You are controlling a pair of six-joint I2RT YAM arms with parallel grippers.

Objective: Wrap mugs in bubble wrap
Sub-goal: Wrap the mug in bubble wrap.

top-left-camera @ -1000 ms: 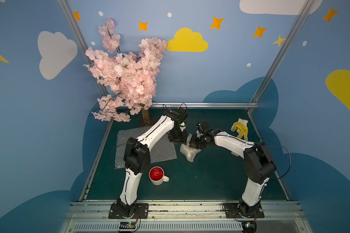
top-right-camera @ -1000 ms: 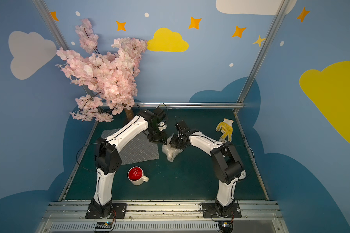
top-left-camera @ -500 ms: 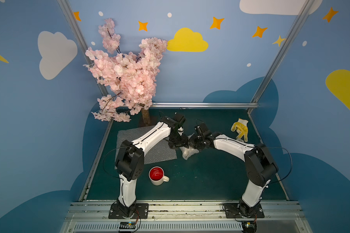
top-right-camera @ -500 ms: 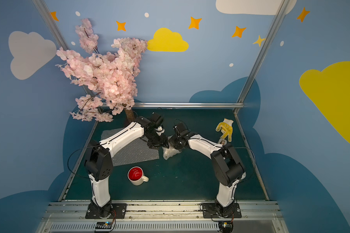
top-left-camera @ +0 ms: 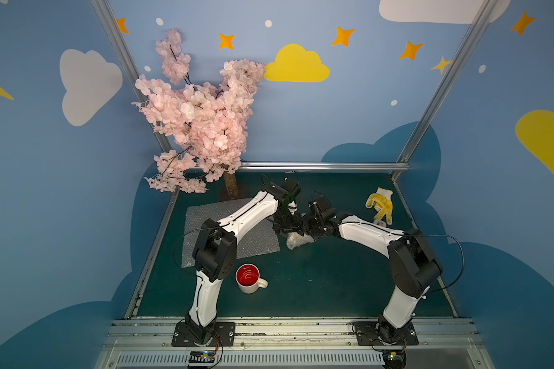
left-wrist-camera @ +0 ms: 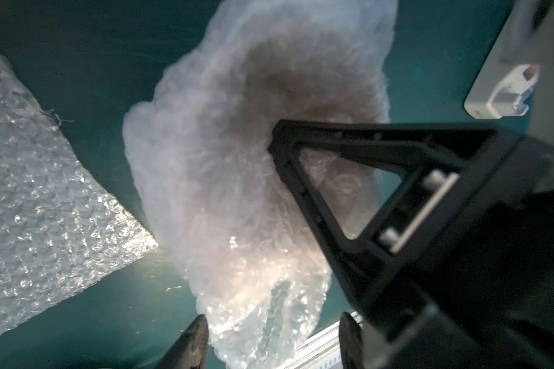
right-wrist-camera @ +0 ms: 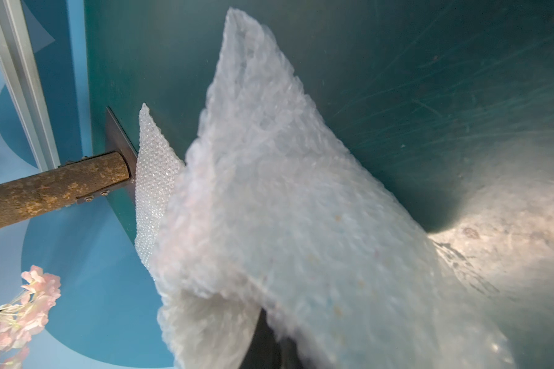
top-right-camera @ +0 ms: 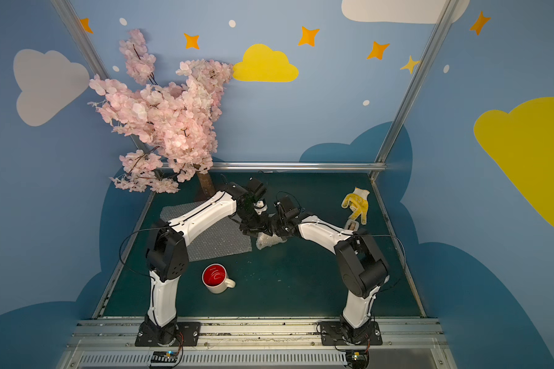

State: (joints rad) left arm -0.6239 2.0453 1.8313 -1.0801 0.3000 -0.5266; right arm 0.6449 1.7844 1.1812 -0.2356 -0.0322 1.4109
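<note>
While the left gripper (left-wrist-camera: pixel 271 338) hangs over the wrapped bundle (left-wrist-camera: pixel 237 179), its two dark fingertips (left-wrist-camera: pixel 194 335) stand apart with a loose end of the crumpled film between them; the wrist view does not show whether they touch it. Just beyond those tips the bundle bulges, a darker rounded shape showing faintly through the whitish plastic, and the black triangular finger of the right gripper (left-wrist-camera: pixel 349 198) presses into the bundle's side. From the right wrist, a fold of the film (right-wrist-camera: pixel 269 223) comes straight out of that gripper's closed fingers, so they are clamped on the wrap. In both top views the two grippers meet over the bundle (top-left-camera: pixel 296 240) near the middle of the green table (top-left-camera: pixel 333 281), the left gripper (top-left-camera: pixel 287 228) on one side and the right gripper (top-left-camera: pixel 306 230) hard against it. Beside the left fingertips, a little apart from the bundle, lies the flat sheet of bubble wrap (left-wrist-camera: pixel 36 198), spread under the left arm in a top view (top-right-camera: pixel 215 239). Well away from both grippers, toward the arm bases, the red-lined mug (top-left-camera: pixel 249 278) stands upright and bare. Farther off from the right fingers lies the yellow glove (top-left-camera: pixel 379 203), and behind the flat sheet stands the pink blossom tree (top-left-camera: pixel 202 124).
</note>
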